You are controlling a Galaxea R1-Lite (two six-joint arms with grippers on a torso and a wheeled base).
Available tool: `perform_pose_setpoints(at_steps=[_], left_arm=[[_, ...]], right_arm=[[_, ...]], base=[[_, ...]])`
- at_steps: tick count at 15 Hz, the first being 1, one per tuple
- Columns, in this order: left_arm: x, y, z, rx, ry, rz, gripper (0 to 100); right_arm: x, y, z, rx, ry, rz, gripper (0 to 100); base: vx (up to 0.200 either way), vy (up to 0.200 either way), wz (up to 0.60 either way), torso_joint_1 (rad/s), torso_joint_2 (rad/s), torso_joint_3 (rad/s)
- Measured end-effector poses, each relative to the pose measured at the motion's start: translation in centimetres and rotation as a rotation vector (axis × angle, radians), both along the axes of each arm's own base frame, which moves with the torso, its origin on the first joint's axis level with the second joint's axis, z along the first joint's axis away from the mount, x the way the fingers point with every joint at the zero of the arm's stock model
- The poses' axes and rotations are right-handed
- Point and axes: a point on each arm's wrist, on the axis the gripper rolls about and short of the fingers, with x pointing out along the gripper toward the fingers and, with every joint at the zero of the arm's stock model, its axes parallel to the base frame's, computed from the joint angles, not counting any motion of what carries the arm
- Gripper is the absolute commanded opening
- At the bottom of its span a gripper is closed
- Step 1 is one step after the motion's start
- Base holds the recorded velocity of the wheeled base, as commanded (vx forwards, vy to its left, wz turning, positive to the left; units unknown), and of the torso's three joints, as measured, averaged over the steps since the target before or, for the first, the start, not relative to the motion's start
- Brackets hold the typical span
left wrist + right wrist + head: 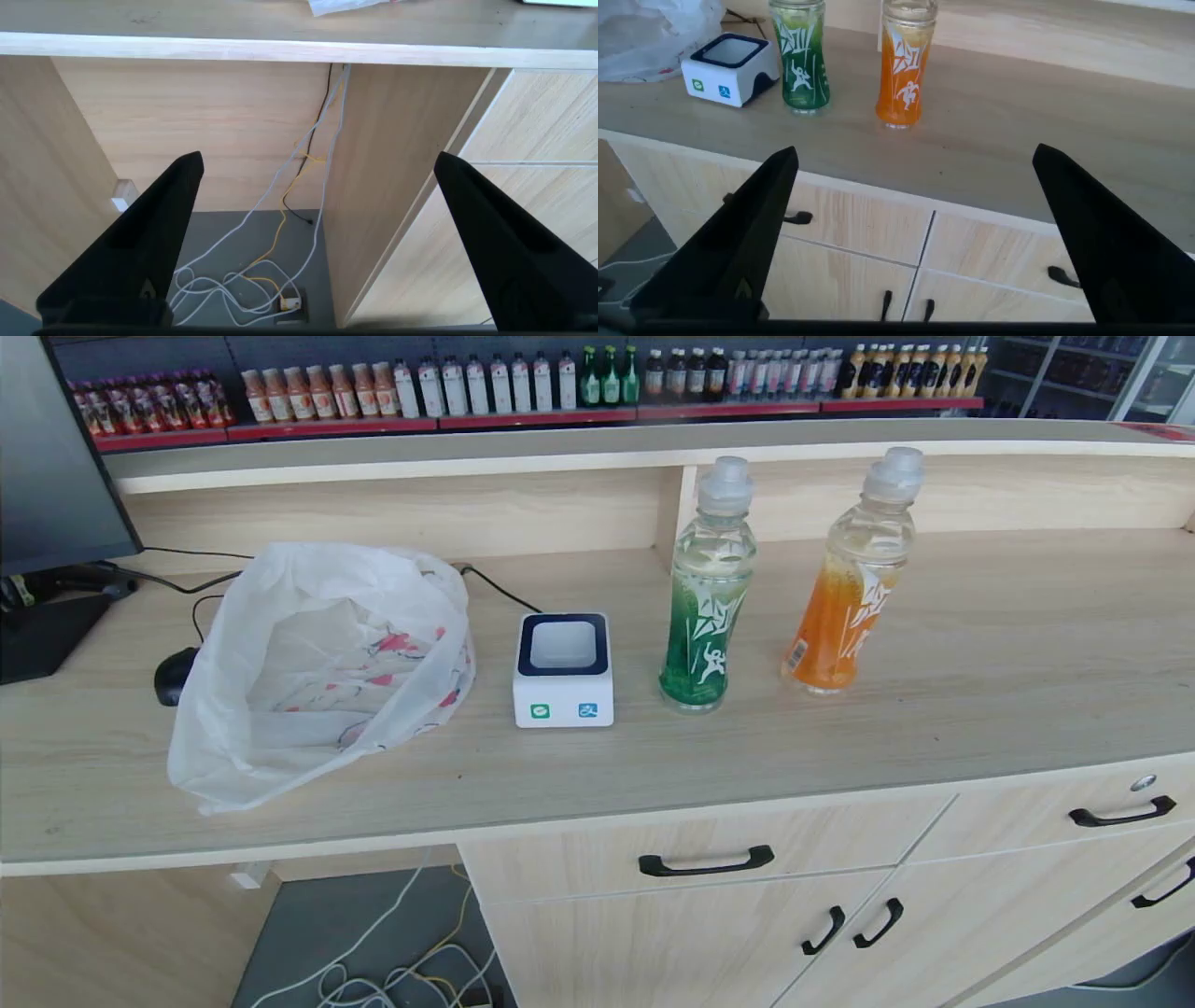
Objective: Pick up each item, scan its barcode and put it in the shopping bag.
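Two tall, slim, clear plastic bottles stand upright on the pale wooden counter (980,691), right of centre. One is a green-filled bottle (707,607). Just to its right is an orange-filled bottle (850,597), near it but apart. Nothing grips either. Left of the green one sits a small white box scanner with a dark-framed window (563,669). Farther left, a crumpled white plastic shopping bag (322,663) slumps, mouth open.

The right gripper (915,154) hangs before the counter, higher than the countertop, fingers wide apart. The left gripper (318,163), also spread, hangs low, facing the open recess (215,131) under the counter.

The bottles look easy to tip. A finger brushing one on approach would likely topple it into its neighbour or the scanner. The limp bag could fold shut under a lowered bottle.
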Motion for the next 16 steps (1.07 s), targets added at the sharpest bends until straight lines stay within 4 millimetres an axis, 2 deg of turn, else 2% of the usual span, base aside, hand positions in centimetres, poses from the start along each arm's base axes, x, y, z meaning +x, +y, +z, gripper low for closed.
perform_pose_setpoints(at_steps=[5,9,16], left_arm=[[0.0,0.0,0.0,0.0,0.0,0.0,100],[0.0,0.0,0.0,0.0,0.0,0.0,100],[0.0,0.0,0.0,0.0,0.0,0.0,100]], right_arm=[[4.0,1.3,2.9,-0.069,-0.04,0.144,100],[6.5,2.9,3.7,-0.121,-0.022,0.211,100],[7.8,6.4,3.7,-0.056,0.027,0.143,100]], base=[[0.0,0.0,0.0,0.0,0.0,0.0],[0.0,0.0,0.0,0.0,0.0,0.0],[0.0,0.0,0.0,0.0,0.0,0.0]])
